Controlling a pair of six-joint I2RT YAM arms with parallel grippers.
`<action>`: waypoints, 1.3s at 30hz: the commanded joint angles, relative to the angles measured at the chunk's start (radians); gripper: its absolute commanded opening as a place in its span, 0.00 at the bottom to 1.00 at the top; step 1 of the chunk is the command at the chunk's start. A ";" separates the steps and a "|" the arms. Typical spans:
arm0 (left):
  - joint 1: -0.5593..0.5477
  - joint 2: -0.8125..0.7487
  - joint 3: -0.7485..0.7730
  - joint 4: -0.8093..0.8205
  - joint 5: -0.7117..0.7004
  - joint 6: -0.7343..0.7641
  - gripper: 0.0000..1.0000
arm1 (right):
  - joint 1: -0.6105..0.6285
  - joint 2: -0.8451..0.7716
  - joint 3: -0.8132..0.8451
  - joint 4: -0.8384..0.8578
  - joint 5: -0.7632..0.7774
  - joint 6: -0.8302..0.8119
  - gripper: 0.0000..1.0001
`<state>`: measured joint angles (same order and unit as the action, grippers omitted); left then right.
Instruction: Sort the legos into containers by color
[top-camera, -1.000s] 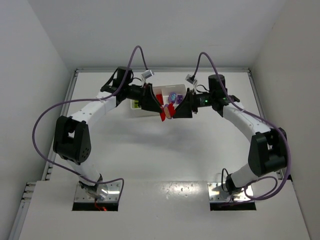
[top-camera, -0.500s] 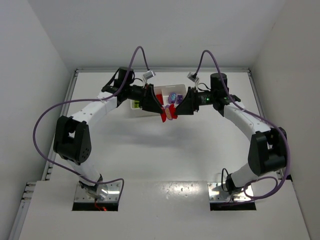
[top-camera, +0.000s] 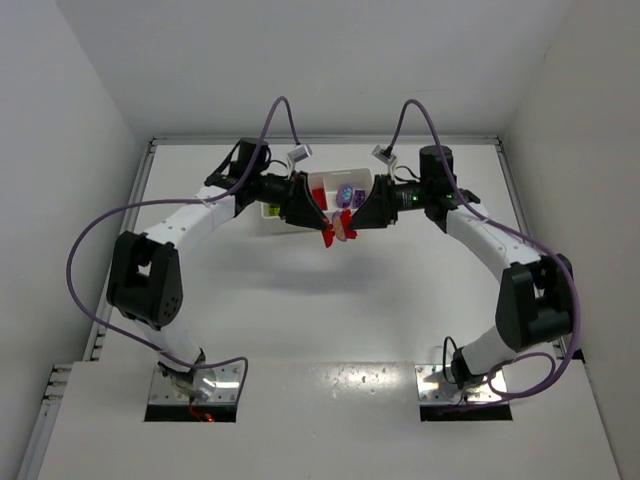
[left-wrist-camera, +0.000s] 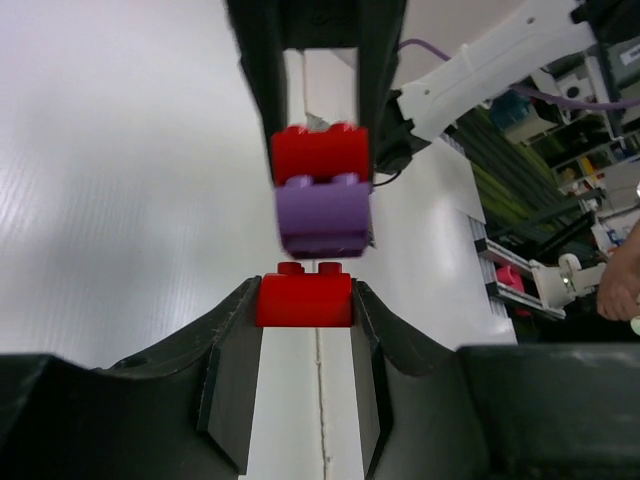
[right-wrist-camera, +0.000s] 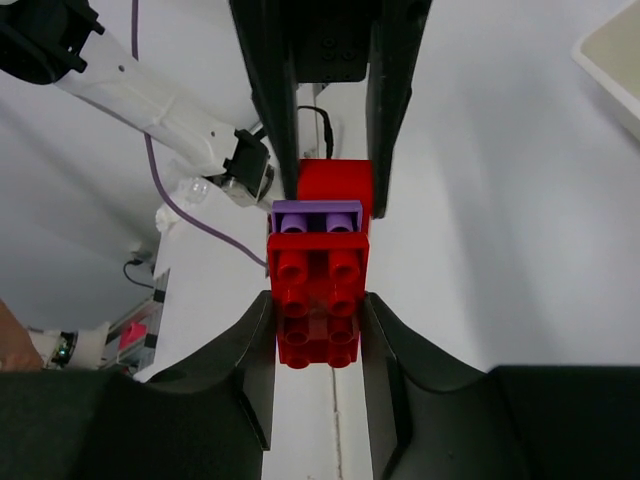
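1. One white tabletop fills the top view.
2. One white tray sits near the upper middle. Only the top view shows the purple bits inside it.
3. Two pincers meet just below the tray. The left pincer pinches a red lego. The right pincer pinches the other red lego.
4. One purple lego sits between the two reds, up in the air. Only the right wrist view shows the round bumps from above.

White arm links, black joints, purple cables, black tool fingers, silver base plates.
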<state>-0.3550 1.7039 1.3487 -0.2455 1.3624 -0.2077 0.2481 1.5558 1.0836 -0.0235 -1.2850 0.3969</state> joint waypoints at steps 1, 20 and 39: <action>0.036 -0.061 -0.045 0.003 -0.066 0.056 0.01 | -0.012 0.001 0.047 0.063 -0.048 -0.012 0.04; -0.041 0.054 0.108 0.071 -1.069 0.085 0.19 | -0.168 -0.168 -0.063 -0.067 0.108 -0.052 0.00; 0.013 0.100 0.118 0.305 -0.550 -0.054 0.90 | -0.210 -0.145 -0.073 -0.029 0.107 -0.002 0.00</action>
<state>-0.3859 1.8992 1.4956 -0.1181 0.4320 -0.1734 0.0418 1.3964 1.0107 -0.1211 -1.1591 0.3603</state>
